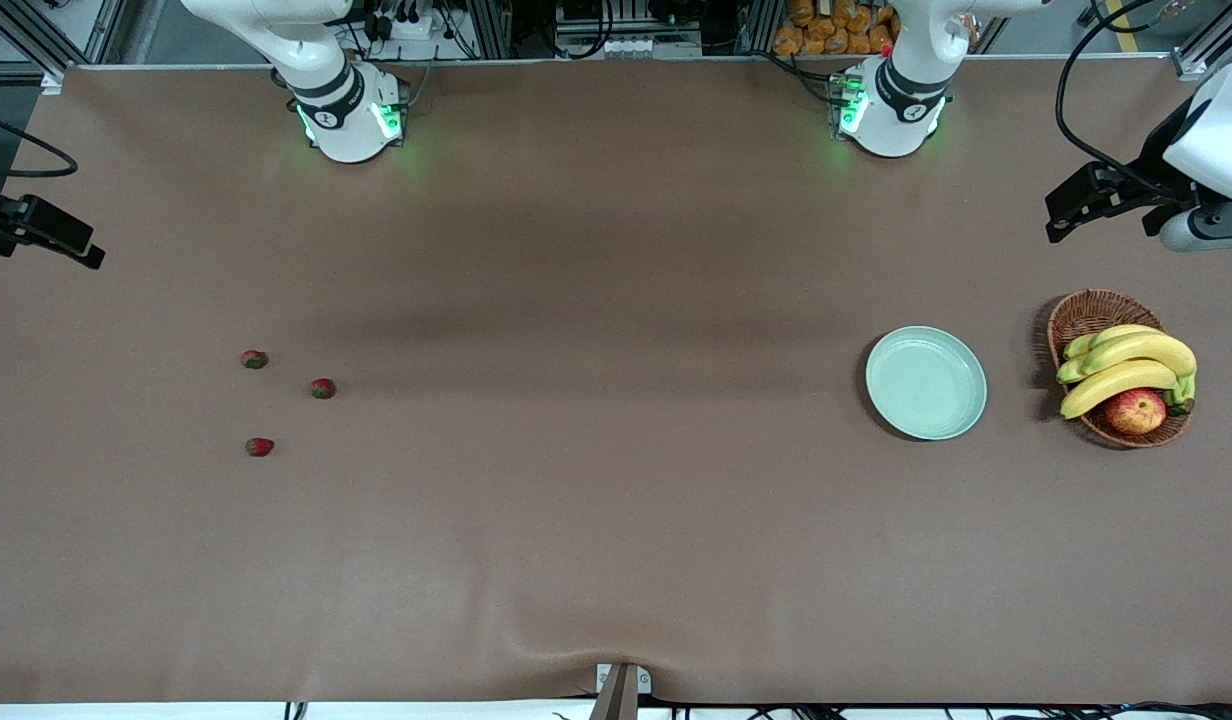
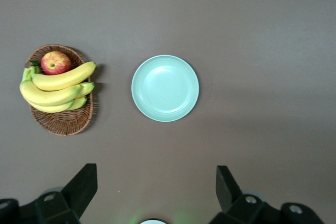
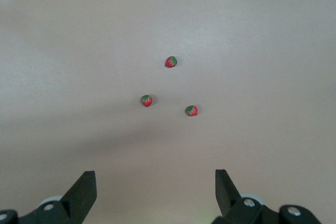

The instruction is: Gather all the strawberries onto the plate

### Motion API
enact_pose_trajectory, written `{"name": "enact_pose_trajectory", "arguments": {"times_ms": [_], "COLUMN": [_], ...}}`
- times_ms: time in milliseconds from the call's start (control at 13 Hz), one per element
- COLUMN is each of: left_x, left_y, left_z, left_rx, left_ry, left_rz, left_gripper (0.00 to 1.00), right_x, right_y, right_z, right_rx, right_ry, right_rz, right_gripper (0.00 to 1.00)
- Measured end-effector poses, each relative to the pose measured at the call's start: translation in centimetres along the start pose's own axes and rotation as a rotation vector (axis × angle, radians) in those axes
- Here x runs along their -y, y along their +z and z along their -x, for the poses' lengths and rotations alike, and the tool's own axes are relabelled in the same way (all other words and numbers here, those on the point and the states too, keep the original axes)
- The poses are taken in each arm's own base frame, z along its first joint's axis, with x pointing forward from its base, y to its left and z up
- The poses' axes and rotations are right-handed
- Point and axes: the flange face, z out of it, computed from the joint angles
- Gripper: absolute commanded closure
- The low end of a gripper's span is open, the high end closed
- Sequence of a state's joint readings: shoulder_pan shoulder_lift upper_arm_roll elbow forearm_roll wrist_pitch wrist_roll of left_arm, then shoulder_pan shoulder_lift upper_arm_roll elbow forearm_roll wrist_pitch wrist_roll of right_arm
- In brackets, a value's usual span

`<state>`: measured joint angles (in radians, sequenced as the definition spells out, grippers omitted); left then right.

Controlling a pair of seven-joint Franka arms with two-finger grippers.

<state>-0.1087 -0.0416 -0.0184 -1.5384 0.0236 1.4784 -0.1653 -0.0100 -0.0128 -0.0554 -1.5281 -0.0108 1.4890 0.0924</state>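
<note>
Three tiny red strawberries lie apart on the brown table toward the right arm's end: one (image 1: 255,359), one (image 1: 322,388) and one (image 1: 259,447) nearest the front camera. They show in the right wrist view too (image 3: 171,62) (image 3: 146,100) (image 3: 191,110). The pale mint-green plate (image 1: 926,383) sits empty toward the left arm's end, and also shows in the left wrist view (image 2: 165,88). My right gripper (image 3: 154,175) is open and empty, high over the table's edge (image 1: 61,238). My left gripper (image 2: 156,174) is open and empty, high over the table's other end (image 1: 1071,205).
A brown wicker basket (image 1: 1086,312) with bananas (image 1: 1126,365) and a red-yellow apple (image 1: 1135,410) stands beside the plate, closer to the left arm's end of the table. The basket also shows in the left wrist view (image 2: 63,121). A brown cloth covers the table.
</note>
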Motion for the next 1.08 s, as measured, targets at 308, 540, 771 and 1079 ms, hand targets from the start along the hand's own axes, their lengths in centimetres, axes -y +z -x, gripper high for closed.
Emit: {"name": "enact_pose_trajectory", "arguments": {"times_ms": [308,540,771,1079], "left_x": [-1.3,-1.4,-1.5,-1.5], "left_y": [-0.1,0.1,0.6,0.5], "left_z": [0.2,0.1,-0.2,-0.2], "left_rx": [0.001,0.006,0.014,0.014], "left_ry": [0.021,0.024,0.024,0.024], "left_rz": [0.022,0.021,0.02,0.02], "left_gripper": [0.0,0.0,0.0,0.0], "right_x": [0.0,0.0,0.0,0.0], "right_y": [0.0,0.0,0.0,0.2], "right_z": [0.0,0.0,0.0,-0.1], "right_rx": [0.0,0.0,0.0,0.003], "right_ry": [0.0,0.0,0.0,0.0], "right_rz": [0.0,0.0,0.0,0.0], "right_gripper": [0.0,0.0,0.0,0.0]}}
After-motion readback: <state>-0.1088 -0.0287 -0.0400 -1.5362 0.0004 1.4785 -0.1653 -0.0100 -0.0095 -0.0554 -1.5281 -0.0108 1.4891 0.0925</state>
